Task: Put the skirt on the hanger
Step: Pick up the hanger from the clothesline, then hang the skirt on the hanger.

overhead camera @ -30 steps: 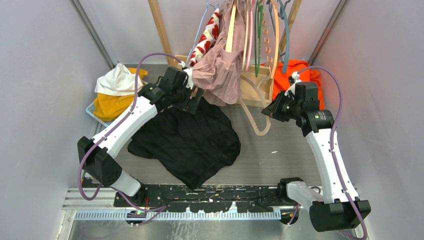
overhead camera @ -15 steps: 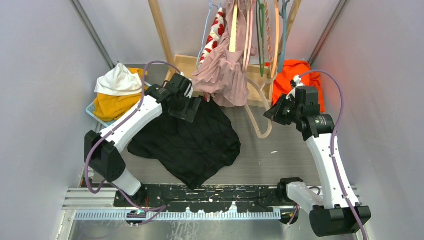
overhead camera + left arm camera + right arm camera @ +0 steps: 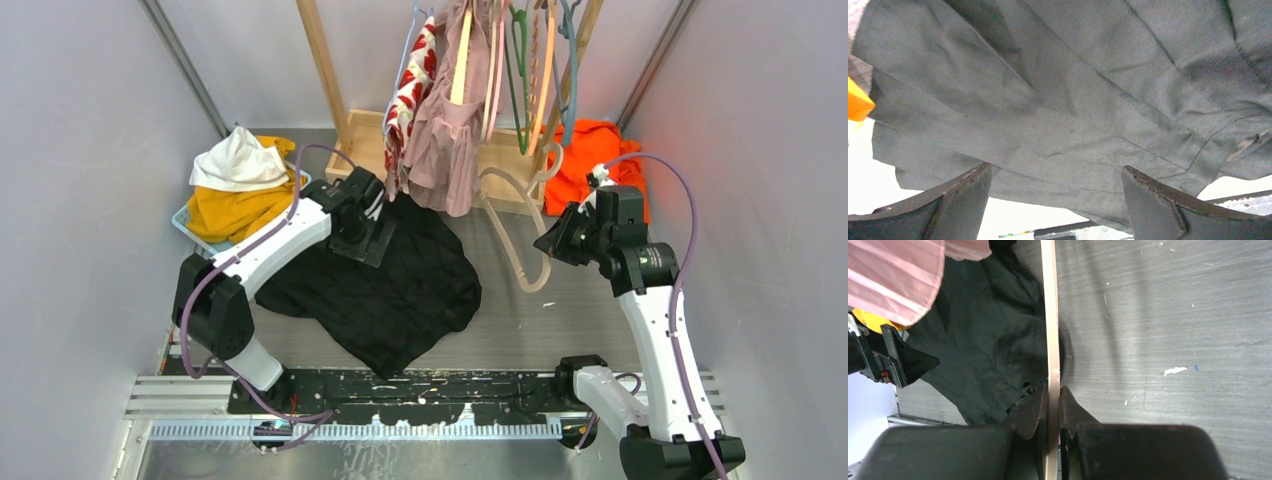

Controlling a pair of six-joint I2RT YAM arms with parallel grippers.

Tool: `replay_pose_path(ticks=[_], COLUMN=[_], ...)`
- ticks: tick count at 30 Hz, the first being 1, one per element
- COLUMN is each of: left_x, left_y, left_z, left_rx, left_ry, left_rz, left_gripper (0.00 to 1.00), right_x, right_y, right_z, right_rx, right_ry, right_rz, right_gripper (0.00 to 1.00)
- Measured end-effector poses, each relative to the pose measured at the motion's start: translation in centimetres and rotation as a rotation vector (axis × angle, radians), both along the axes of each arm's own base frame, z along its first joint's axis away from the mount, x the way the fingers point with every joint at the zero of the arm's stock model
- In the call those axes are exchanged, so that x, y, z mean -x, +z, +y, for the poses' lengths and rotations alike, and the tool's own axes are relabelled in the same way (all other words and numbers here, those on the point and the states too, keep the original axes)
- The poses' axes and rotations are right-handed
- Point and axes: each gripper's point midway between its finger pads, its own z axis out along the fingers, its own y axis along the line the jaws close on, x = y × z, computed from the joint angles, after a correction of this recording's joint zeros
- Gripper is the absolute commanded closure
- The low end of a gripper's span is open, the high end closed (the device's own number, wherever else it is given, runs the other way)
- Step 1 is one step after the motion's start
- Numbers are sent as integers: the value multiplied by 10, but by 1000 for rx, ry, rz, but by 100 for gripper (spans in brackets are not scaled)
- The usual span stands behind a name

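Barely begun: the black fabric skirt [image 3: 390,290] lies on the grey surface [image 3: 570,320], left pincer [image 3: 1055,169] spread empty over its eleven-o'clock corner, right pincer [image 3: 1052,390] clenching the pale beige plastic hanger [image 3: 1049,315] at three o'clock.

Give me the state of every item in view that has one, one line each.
left gripper, open, over the black skirt
right gripper, shut on the beige hanger
black skirt, lying loose on the table, on no hanger
beige hanger, bare, held by the right gripper
pink garment, hanging on the rack
orange garment, lying in a heap
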Motion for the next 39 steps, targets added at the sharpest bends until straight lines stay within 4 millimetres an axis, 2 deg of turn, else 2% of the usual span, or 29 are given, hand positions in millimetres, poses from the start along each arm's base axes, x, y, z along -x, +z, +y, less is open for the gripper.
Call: replay_pose_path(ticks=[3,6,11,16,20,30,36,39], left_x=[12,30,65,93,94,89,89,89], left_y=[-7,-8,-1,8,11,18,19,20], left_z=[-1,-10,-41,-68,-75,-89,-93,-94], left_rx=[7,37,110,191,223,286,301,308], left_ry=[-8,-42,-149,-225,-229,-251,-260,-262], left_rz=[32,57,68,72,67,47,45,43], left_gripper=[1,0,3,5,6,6,7,7], right_x=[11,26,62,86,95,110,98,83], right_y=[0,3,8,15,23,-5,-34,-32], right_z=[-1,-2,-2,-11,-19,-35,-37,-38], right_rx=[2,1,-3,25,56,116,123,121], right_ry=[3,5,12,-14,-46,-111,-148,-173], right_rz=[10,9,17,0,-12,64,132,113], right_gripper=[99,99,99,99,99,99,99,99])
